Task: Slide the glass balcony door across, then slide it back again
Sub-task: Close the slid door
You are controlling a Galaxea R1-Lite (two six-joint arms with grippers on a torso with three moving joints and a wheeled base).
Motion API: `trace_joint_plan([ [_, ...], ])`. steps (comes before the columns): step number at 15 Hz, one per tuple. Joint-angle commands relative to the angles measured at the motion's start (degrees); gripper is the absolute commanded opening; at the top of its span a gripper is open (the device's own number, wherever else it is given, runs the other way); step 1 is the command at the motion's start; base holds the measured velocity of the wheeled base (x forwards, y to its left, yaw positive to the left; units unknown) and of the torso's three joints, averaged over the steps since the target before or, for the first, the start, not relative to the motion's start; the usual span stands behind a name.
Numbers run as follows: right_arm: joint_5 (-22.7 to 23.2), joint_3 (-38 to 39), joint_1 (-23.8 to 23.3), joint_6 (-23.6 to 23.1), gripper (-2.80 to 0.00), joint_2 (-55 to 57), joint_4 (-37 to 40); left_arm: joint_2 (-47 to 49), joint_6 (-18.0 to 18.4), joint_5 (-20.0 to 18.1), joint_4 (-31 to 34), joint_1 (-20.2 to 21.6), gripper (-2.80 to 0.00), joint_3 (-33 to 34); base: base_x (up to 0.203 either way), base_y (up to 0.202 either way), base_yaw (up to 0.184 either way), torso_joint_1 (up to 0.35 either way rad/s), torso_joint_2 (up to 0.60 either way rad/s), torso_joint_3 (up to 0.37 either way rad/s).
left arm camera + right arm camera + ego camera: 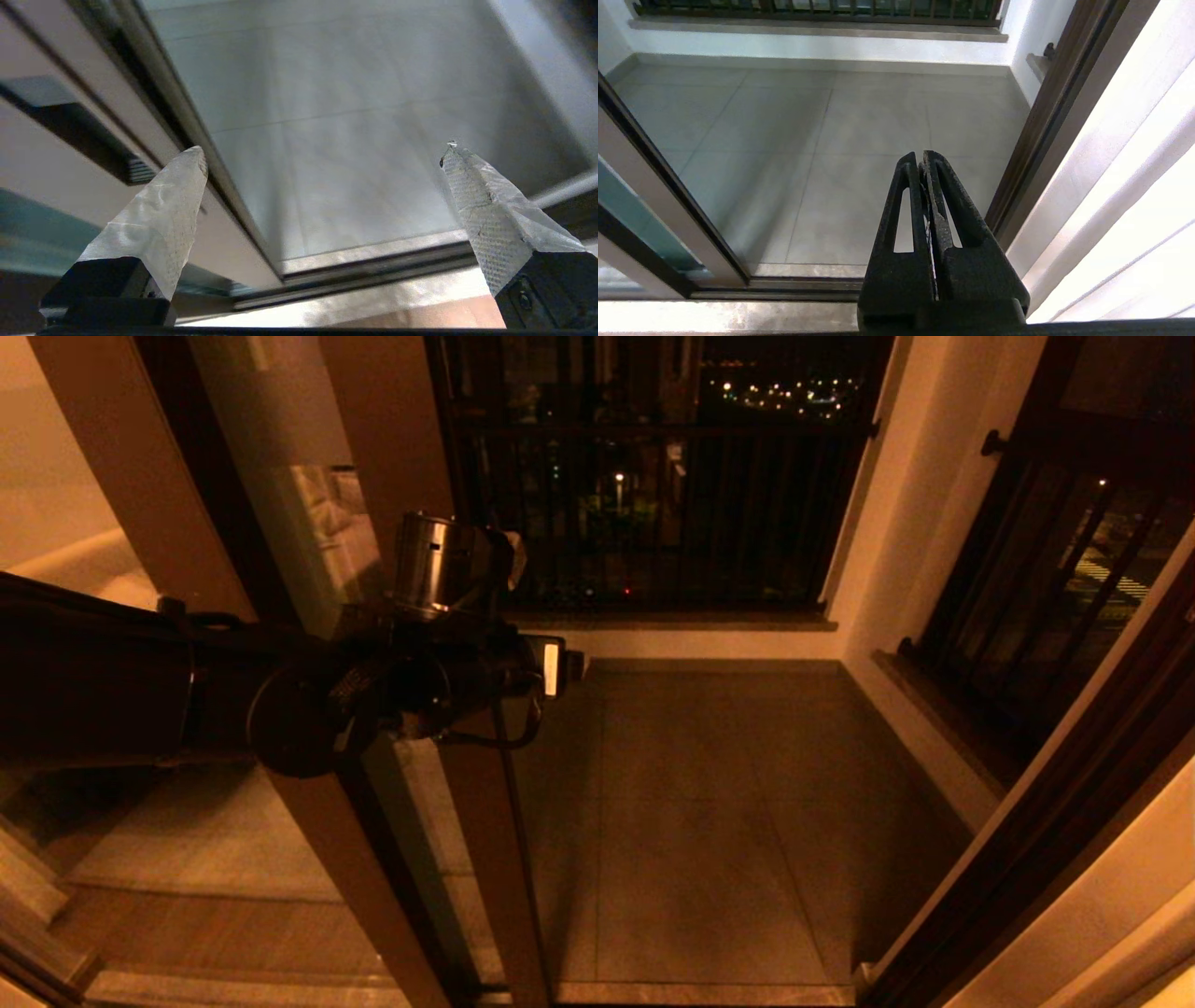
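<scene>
Left gripper (322,151) spread wide, gripping nothing, one taped fingertip (187,163) right by the glass balcony door (280,495) frame at the opening's left. Only the right wrist view shows the right gripper (920,158), clenched over balcony tiles (859,121).

Dim, amber-tinted from the head (city lights outside); bright and clear at both wrists, slightly blurred edges.
</scene>
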Motion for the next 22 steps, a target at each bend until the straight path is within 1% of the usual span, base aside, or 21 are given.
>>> trace_joint_plan([
  [1,0.05,-0.02,0.04,-0.03,-2.8,0.09,0.0,0.8,0.01,0.81,0.01,-0.6,0.0,-0.31,0.0,0.0,0.0,0.0,0.0,0.0],
  [4,0.05,-0.02,0.04,-0.03,-2.8,0.09,0.0,-2.51,0.22,0.81,0.4,-0.61,0.0,0.4,0.0,0.0,0.0,0.0,0.0,0.0],
  [6,0.05,-0.02,-0.04,-0.03,-2.8,0.09,0.0,-5.48,0.98,0.83,0.79,-0.53,0.0,1.45,0.0,0.0,0.0,0.0,0.0,0.0],
  [8,0.05,-0.02,0.04,-0.03,-2.8,0.09,0.0,-6.09,1.59,0.98,0.85,0.65,0.0,1.74,0.0,0.0,0.0,0.0,0.0,0.0],
  [13,0.05,-0.02,-0.04,-0.03,-2.8,0.09,0.0,-4.1,1.6,0.98,0.65,2.94,0.0,1.68,0.0,0.0,0.0,0.0,0.0,0.0],
  [22,0.05,-0.02,-0.02,-0.03,-2.8,0.09,0.0,1.73,1.33,0.74,0.08,3.27,0.0,-1.0,0.0,0.0,0.0,0.0,0.0,0.0],
])
